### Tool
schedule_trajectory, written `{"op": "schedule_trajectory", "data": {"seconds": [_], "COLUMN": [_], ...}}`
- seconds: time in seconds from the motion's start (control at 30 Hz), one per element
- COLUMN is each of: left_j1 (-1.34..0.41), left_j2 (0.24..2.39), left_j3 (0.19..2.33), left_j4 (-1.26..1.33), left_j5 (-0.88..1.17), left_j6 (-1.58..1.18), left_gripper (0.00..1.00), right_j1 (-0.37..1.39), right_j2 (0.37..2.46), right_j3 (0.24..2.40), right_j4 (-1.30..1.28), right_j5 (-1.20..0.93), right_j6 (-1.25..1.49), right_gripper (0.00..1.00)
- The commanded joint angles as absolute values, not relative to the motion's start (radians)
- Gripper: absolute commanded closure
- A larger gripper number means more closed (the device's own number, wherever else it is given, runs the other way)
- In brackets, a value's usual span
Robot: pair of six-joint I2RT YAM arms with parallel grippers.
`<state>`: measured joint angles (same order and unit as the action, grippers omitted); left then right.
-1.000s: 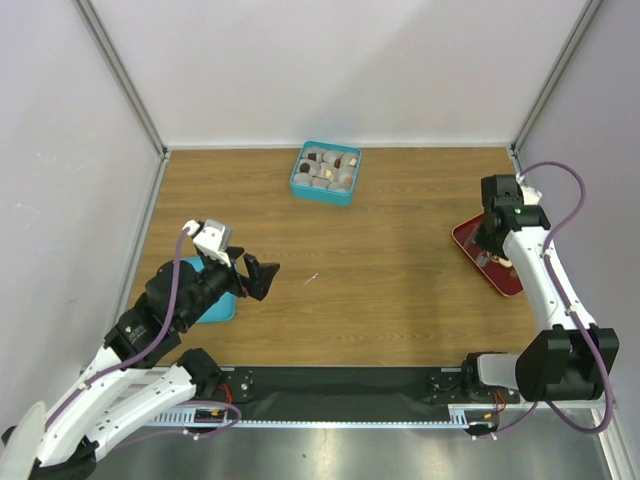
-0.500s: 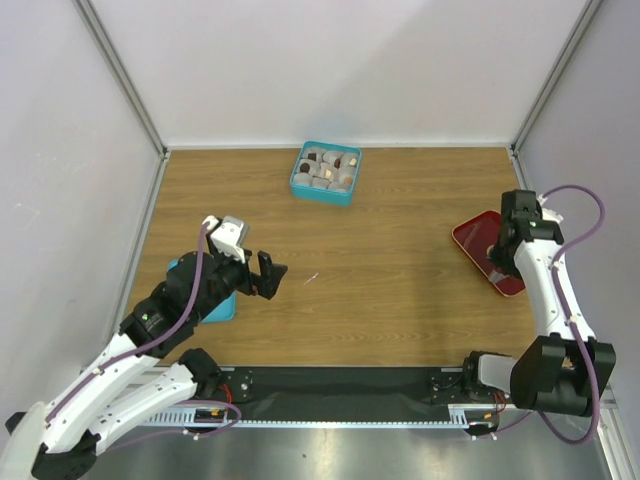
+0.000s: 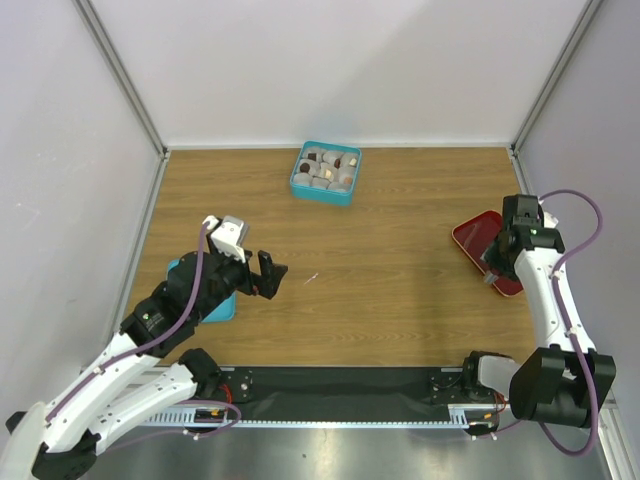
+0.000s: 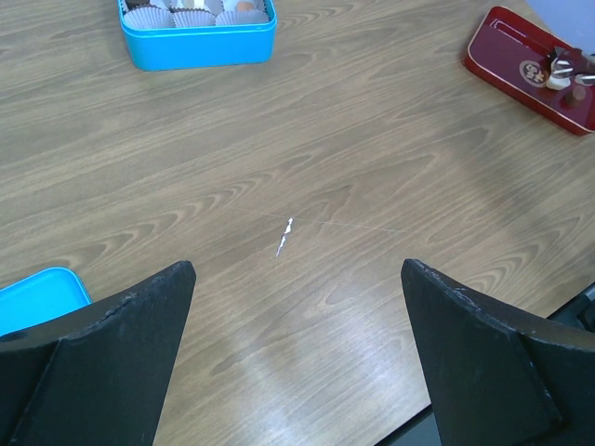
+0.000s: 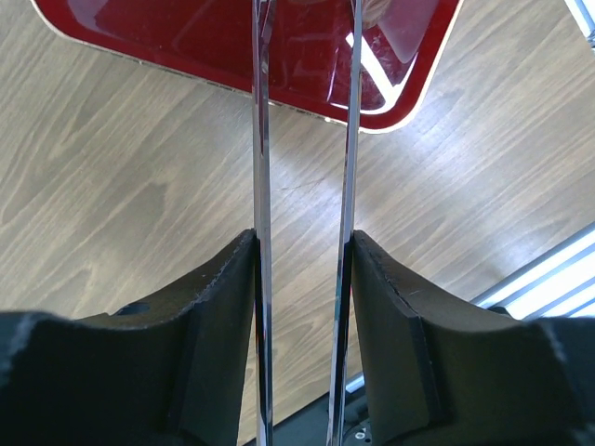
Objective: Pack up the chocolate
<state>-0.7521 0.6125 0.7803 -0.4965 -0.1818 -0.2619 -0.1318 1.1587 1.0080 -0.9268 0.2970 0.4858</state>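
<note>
Fingers [image 5: 218, 316] of my right gripper [image 5: 302, 242] are clamping the tweezers [image 5: 263, 139] over the red tray [image 5: 167, 37]; my left gripper [image 4: 297, 269] is hanging wide apart. Chocolates [image 3: 324, 172] are sitting in the blue box [image 3: 297, 186]. I'm judging them light, smooth and easily marked, so I'm planning gentle pinches across their middles.

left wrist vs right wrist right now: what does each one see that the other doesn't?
Left wrist only: the teal box with paper cups at the far side, a white scrap on the wood, a corner of a flat teal piece, and the open left gripper.
Right wrist only: a close view of the right gripper shut on the tweezers, whose two metal arms reach out over the tray.
Both: the red tray, the tweezers over it and the wooden table.
</note>
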Motion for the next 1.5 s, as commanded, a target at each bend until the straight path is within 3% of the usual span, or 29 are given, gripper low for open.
{"op": "schedule_trajectory", "data": {"seconds": [0.0,0.57,0.83,1.17,1.27,1.47], "left_j1": [-0.747,-0.747,-0.747,-0.747,-0.747,-0.747], "left_j2": [0.601,0.588,0.589,0.578,0.563,0.54], "left_j3": [0.778,0.778,0.779,0.784,0.782,0.781], "left_j4": [-0.485,-0.492,-0.499,-0.503,-0.503,-0.494], "left_j5": [-0.198,-0.215,-0.221,-0.241,-0.247,-0.239], "left_j6": [-0.275,-0.272,-0.273,-0.268,-0.267,-0.267], "left_gripper": [0.0,0.0,0.0,0.0,0.0,0.0], "right_j1": [-0.126,-0.14,-0.143,-0.118,-0.086,0.173], "right_j2": [1.14,1.173,1.177,1.112,1.104,1.193], "right_j3": [0.993,0.937,0.939,1.107,1.146,1.256], "right_j4": [-0.896,-0.844,-0.811,-0.903,-0.884,-0.753], "right_j5": [0.287,0.281,0.258,0.183,0.128,0.15], "right_j6": [0.492,0.472,0.446,0.42,0.423,0.463], "right_gripper": [0.52,0.51,0.56,0.61,0.62,0.62]}}
